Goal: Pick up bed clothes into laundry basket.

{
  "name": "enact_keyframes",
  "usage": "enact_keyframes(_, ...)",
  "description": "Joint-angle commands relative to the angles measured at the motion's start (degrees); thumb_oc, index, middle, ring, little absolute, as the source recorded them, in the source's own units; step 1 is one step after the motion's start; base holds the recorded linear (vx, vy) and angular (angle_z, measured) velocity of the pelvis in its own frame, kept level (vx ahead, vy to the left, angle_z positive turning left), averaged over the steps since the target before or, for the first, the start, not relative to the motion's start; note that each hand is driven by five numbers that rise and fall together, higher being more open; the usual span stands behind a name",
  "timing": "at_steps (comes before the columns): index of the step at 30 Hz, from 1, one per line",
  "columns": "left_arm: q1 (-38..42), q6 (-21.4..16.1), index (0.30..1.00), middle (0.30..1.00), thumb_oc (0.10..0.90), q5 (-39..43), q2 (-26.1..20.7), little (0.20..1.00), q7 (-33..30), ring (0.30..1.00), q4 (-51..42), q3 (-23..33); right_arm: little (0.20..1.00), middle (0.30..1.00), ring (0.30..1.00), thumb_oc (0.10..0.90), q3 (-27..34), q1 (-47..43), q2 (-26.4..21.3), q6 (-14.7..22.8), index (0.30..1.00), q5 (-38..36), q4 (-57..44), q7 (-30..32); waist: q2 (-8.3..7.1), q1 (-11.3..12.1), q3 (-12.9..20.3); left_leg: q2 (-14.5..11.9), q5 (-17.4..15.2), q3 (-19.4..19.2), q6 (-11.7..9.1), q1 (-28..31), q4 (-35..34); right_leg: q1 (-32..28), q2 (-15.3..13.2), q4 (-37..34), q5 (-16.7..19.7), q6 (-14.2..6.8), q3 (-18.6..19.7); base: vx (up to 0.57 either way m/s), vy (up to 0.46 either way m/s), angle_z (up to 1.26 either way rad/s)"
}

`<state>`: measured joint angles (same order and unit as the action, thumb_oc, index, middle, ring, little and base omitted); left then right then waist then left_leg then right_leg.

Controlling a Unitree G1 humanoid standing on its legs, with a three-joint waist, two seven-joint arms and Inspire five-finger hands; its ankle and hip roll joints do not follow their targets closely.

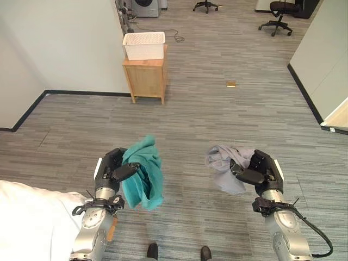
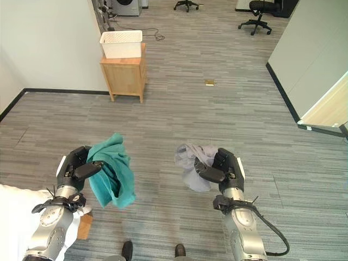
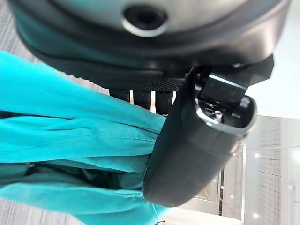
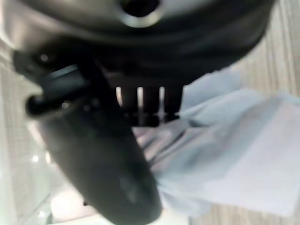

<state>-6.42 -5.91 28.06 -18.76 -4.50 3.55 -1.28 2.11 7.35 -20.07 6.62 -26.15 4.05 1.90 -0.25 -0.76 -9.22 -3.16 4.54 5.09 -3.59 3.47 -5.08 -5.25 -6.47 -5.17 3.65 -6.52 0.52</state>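
Clothes are already in both hands, so the relation that matters is hand to basket. Teal cloth hangs bunched from the left hand, whose thumb and fingers curl round its upper fold; most of it drapes down on the hand's inner side. Grey cloth sits likewise in the right hand, clamped between thumb and fingers and spilling inward. The white laundry basket stands on a small wooden cabinet well ahead of both hands across the grey floor, by the wall. It lies almost straight ahead of the left hand and off toward the left of the right hand, so the left hand is nearer, and its cloth likely goes in first.
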Motion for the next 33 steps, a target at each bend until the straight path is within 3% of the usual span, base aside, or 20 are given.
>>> enact_keyframes(1,4.98,-6.72,0.300,0.300,0.400,-0.32,-1.23,0.300,-0.27,0.300,-3.05,4.34,0.300,0.300,0.300,0.400,2.57,-3.23,0.26,5.69,0.300,0.78,-4.67,-0.70,-1.74,0.62,2.43,3.12,-5.63,1.10,2.21,-1.68,4.46,3.37,-0.70,7.31,-5.61,-0.91,-2.09,0.00,0.000,0.00)
enact_keyframes(9,0.98,-6.78,0.300,0.300,0.400,-0.51,-0.77,0.300,0.24,0.300,-3.28,6.01,0.300,0.300,0.300,0.400,-0.03,-3.09,1.03,5.22,0.300,1.14,-3.69,-2.43,-1.98,1.24,0.28,3.99,-8.17,-1.35,2.93,-3.38,8.29,5.18,-1.68,8.04,-4.97,-1.86,-0.62,0.03,0.045,-0.16)
enact_keyframes(12,0.62,-6.38,0.300,0.300,0.400,-1.83,-2.07,0.300,0.52,0.300,-3.99,6.00,0.300,0.300,0.300,0.400,-0.13,-3.23,0.88,5.39,0.300,1.87,-5.06,-2.90,-0.85,1.09,-1.27,3.96,-9.75,-1.28,4.59,-2.80,8.59,9.74,-1.94,18.95,-6.16,-3.43,0.35,0.04,0.135,-0.21)
enact_keyframes(13,0.53,-6.32,0.300,0.300,0.400,-2.44,-2.93,0.300,0.39,0.300,-4.23,6.19,0.300,0.300,0.300,0.400,0.30,-2.82,0.69,5.39,0.300,2.99,-6.02,-2.78,-0.21,0.11,-3.34,3.99,-10.33,-1.53,5.67,-1.76,8.55,15.67,-2.17,30.65,-0.64,-5.41,1.02,0.00,0.173,-0.27)
enact_keyframes(17,1.01,-6.20,0.300,0.300,0.400,-3.00,-3.51,0.300,-0.10,0.300,-4.54,6.44,0.300,0.300,0.300,0.400,0.70,-2.50,1.25,5.53,0.300,4.28,-6.42,-2.15,0.77,-1.28,-4.80,2.81,-11.83,-1.83,5.70,1.63,7.46,22.68,-3.46,36.76,0.17,-4.75,-0.66,0.22,0.080,-0.42)
enact_keyframes(19,1.36,-6.28,0.300,0.300,0.400,-2.86,-3.49,0.300,-0.23,0.300,-5.14,6.89,0.300,0.300,0.300,0.400,1.14,-2.34,1.28,5.43,0.300,4.17,-6.30,-2.07,0.07,-2.34,-4.78,2.31,-13.56,-1.73,4.65,4.21,6.27,25.37,-5.55,30.70,0.09,-4.55,-2.48,0.36,-0.102,0.00)
enact_keyframes(23,3.13,-6.79,0.300,0.300,0.400,-2.09,-3.26,0.300,-0.26,0.300,-5.05,6.48,0.300,0.300,0.300,0.400,1.85,-1.78,1.05,5.73,0.300,3.06,-6.06,-1.55,-1.01,-6.42,-4.37,0.32,-17.63,1.63,1.74,10.84,4.51,26.71,-4.38,11.54,2.41,-5.84,-2.68,0.50,-0.187,0.17)
enact_keyframes(24,3.23,-6.87,0.300,0.300,0.400,-2.26,-3.33,0.300,-0.15,0.300,-4.99,6.31,0.300,0.300,0.300,0.400,1.81,-1.29,0.98,5.49,0.300,2.89,-6.91,-1.76,-0.75,-6.77,-4.24,-0.90,-18.28,1.76,1.08,11.71,4.51,25.95,-4.00,9.91,3.09,-6.06,-3.68,0.59,-0.372,0.61)
enact_keyframes(25,3.51,-6.87,0.300,0.300,0.400,-2.97,-3.14,0.300,0.25,0.300,-5.15,5.93,0.300,0.300,0.300,0.400,1.51,-0.83,0.66,5.37,0.300,2.62,-7.52,-2.65,-1.72,-7.24,-3.27,-2.15,-18.09,2.35,-0.33,12.58,6.42,25.46,-4.19,10.63,4.08,-5.58,-4.63,0.42,-0.266,0.76)
enact_keyframes(26,3.42,-6.86,0.300,0.300,0.400,-2.96,-3.16,0.300,0.26,0.300,-5.16,5.93,0.300,0.300,0.300,0.400,1.48,-0.75,0.68,5.34,0.300,2.63,-7.56,-2.66,-1.29,-7.20,-3.20,-2.58,-18.65,2.25,-0.23,12.77,6.58,25.24,-3.82,10.74,3.50,-5.72,-4.81,0.43,-0.316,0.77)
enact_keyframes(27,3.34,-6.86,0.300,0.300,0.400,-3.48,-2.78,0.300,0.50,0.300,-4.82,5.58,0.300,0.300,0.300,0.400,1.17,-0.69,0.52,5.55,0.300,2.47,-7.11,-2.98,-1.15,-7.35,-2.49,-3.58,-16.33,3.18,-1.17,11.91,10.52,24.53,-2.97,12.09,3.04,-4.72,-4.36,0.27,-0.178,0.55)
enact_keyframes(29,3.66,-6.85,0.300,0.300,0.400,-2.62,-1.73,0.300,0.72,0.300,-4.04,4.78,0.300,0.300,0.300,0.400,0.40,-1.24,-0.42,5.29,0.300,1.97,-5.75,-2.84,-1.22,-7.11,-1.93,-4.59,-5.91,3.03,-2.88,6.66,25.34,21.12,-1.25,12.43,1.97,-2.05,-4.92,0.36,-0.334,0.26)
enact_keyframes(30,3.95,-6.62,0.300,0.300,0.400,-1.14,-1.09,0.300,0.60,0.300,-3.78,4.66,0.300,0.300,0.300,0.400,0.30,-1.75,-0.81,5.84,0.300,-0.03,-6.56,-2.41,-2.77,-6.51,-2.44,-4.89,0.96,1.41,-3.24,1.42,35.38,18.18,-1.61,11.35,1.73,0.14,-5.76,0.27,-0.286,0.18)
enact_keyframes(31,3.95,-6.61,0.300,0.300,0.400,-1.13,-1.15,0.300,0.60,0.300,-3.76,4.68,0.300,0.300,0.300,0.400,0.27,-1.77,-0.76,5.84,0.300,-0.04,-6.53,-2.42,-2.55,-6.66,-2.30,-5.09,0.52,1.57,-3.20,1.21,35.76,18.12,-1.47,11.29,1.41,-0.01,-5.94,0.39,-0.510,0.10)
enact_keyframes(32,4.78,-6.31,0.300,0.300,0.400,0.36,-0.86,0.300,1.13,0.300,-2.85,3.93,0.300,0.300,0.300,0.400,-0.09,-2.38,-2.64,5.69,0.300,-0.29,-5.99,-2.26,-4.70,-3.35,-4.56,-1.96,-1.75,0.76,-1.92,-6.59,48.06,12.27,-0.66,8.86,-0.88,2.52,-5.62,0.43,-0.447,-0.05)
enact_keyframes(33,5.70,-6.22,0.300,0.300,0.400,-0.51,-1.33,0.300,0.99,0.300,-3.25,3.69,0.300,0.300,0.300,0.400,0.27,-3.47,-3.80,5.56,0.300,0.18,-5.52,-1.37,-4.87,-2.30,-5.27,-0.99,-2.89,-0.56,-1.53,-10.04,49.05,9.86,-0.40,7.88,-1.69,2.75,-5.67,0.68,-0.621,-0.10)
